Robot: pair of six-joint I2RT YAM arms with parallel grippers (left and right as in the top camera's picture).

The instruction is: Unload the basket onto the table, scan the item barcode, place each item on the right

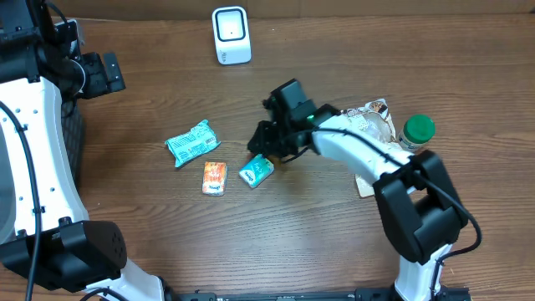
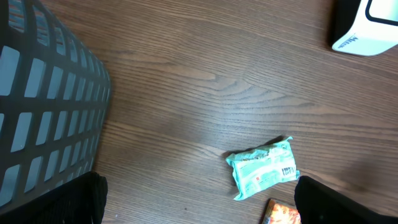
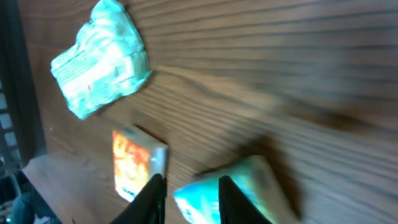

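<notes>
Right pincer [image 3: 189, 182] over small teal packet [image 1: 256, 170], cannot tell if clenched, left pincer [image 2: 199, 186] released, orange packet [image 1: 214, 177] just beside teal packet

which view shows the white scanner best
Overhead: the white scanner stands whole and sharp near the far edge of the table, its front window visible. The left wrist view catches only one corner of it, cut off at the frame's top right. The right wrist view does not show it at all.

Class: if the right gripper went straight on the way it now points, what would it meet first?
Probably the small teal packet, lying just past the right gripper on the wooden table. The wrist view is blurred, so depth is uncertain.
</notes>
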